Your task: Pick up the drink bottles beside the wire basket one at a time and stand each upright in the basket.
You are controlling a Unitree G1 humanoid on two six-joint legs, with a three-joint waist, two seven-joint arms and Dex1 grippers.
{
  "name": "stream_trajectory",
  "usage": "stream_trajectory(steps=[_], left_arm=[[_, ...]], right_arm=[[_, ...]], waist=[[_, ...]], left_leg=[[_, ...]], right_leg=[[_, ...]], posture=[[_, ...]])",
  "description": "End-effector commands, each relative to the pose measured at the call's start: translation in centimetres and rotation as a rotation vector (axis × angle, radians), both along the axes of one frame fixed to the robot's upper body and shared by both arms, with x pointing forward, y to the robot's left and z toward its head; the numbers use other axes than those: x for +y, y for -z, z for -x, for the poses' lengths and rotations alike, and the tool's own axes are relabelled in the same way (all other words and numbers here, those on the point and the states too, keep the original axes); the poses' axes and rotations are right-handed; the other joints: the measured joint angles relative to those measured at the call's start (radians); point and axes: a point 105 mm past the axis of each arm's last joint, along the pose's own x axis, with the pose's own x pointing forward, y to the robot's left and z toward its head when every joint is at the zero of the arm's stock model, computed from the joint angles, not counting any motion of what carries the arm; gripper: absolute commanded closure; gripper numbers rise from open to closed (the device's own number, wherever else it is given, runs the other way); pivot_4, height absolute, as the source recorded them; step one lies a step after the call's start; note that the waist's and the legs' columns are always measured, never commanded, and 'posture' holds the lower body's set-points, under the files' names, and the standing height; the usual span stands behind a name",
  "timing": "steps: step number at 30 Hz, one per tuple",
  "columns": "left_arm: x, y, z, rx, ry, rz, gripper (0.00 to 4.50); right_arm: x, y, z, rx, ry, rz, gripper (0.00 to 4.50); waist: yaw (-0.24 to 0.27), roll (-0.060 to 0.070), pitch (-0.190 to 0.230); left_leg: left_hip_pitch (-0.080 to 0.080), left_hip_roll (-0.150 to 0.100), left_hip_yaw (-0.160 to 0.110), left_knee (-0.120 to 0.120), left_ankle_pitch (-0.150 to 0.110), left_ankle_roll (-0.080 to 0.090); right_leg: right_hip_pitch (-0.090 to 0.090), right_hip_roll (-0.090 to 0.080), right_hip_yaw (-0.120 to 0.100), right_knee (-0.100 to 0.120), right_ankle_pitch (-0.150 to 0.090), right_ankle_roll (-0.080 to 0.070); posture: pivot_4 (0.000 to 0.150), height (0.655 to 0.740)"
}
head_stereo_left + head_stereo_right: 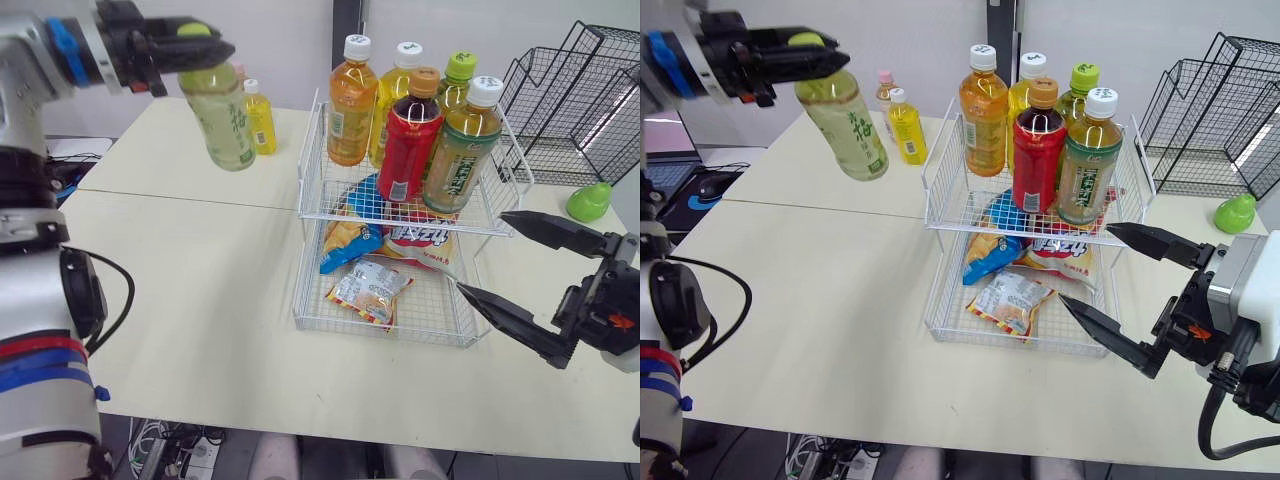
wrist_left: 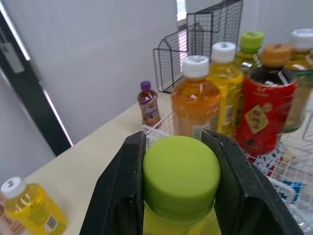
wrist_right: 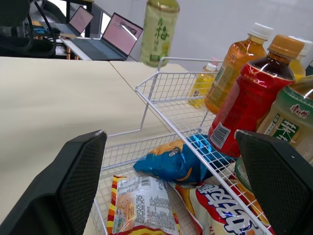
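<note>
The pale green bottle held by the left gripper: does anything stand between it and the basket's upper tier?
Nothing visible stands between the pale green bottle and the left rim of the wire basket. Inside, the orange bottle stands at that side; the tier's front left corner looks free.

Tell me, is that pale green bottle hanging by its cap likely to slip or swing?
Probably swings: the green tea bottle hangs tilted, held only at its lime cap by the left gripper. It looks full, so likely heavy.
</note>
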Motion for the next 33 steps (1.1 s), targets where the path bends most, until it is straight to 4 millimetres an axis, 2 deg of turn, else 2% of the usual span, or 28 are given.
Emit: stream_trajectory(steps=[1,5,10,14,21,27,33], left_arm=[[-1.3,-4.1,2.4,-0.077,0.109,0.038,3.14],[-4.4,-6.4,4.3,-0.069,0.279,0.057,3.14],[-7.4,-7.2,5.2,-0.051,0.411,0.023,3.14],[-9.7,-5.9,4.1,-0.043,0.425,-0.034,3.14],[-12.8,-2.0,0.1,-0.069,0.328,-0.102,3.14],[-13.9,0.3,-1.5,-0.004,0.311,-0.084,3.14],[-14.2,1.5,-2.1,0.049,0.308,-0.065,3.14]], right_arm=[[0.3,0.1,0.3,-0.011,-0.009,-0.003,0.0],[0.8,0.2,0.6,-0.012,-0.029,-0.014,0.0],[0.9,0.2,0.7,-0.018,-0.035,-0.014,0.0],[0.9,0.0,0.7,-0.027,-0.036,-0.017,0.0],[0.5,-0.8,0.6,-0.08,0.0,-0.024,0.0],[0.2,-1.4,0.7,-0.096,0.012,-0.027,0.0],[0.1,-1.5,0.9,-0.091,0.014,-0.02,0.0]], waist=[[-0.001,0.0,0.0],[0.0,-0.001,0.0],[-0.005,0.0,0.0],[-0.007,0.0,0.0],[-0.006,0.0,0.0],[-0.006,0.0,0.0],[-0.005,0.0,0.0]], left_leg=[[0.0,0.0,0.0,0.0,0.0,0.0],[-0.004,0.0,-0.001,0.0,0.0,0.0],[-0.006,0.0,-0.001,0.0,0.0,0.0],[-0.005,0.001,0.0,0.0,0.0,0.0],[-0.005,0.0,0.0,0.001,0.0,0.0],[-0.007,0.0,0.0,0.001,0.0,0.0],[-0.007,-0.001,-0.001,0.001,0.0,0.0]], right_leg=[[0.0,0.0,0.0,0.0,0.0,0.0],[-0.003,0.0,0.0,0.0,0.0,0.0],[-0.005,0.0,0.0,0.0,0.0,0.0],[-0.005,0.001,0.0,0.001,0.0,0.0],[-0.005,0.001,0.0,0.001,0.0,0.0],[-0.006,0.001,0.0,0.001,0.0,-0.001],[-0.006,0.001,0.0,0.001,0.0,-0.001]], posture=[[0.15,0.7268],[0.15,0.7268],[0.15,0.7268],[0.15,0.7268],[0.15,0.7268],[0.15,0.7268],[0.15,0.7268]])
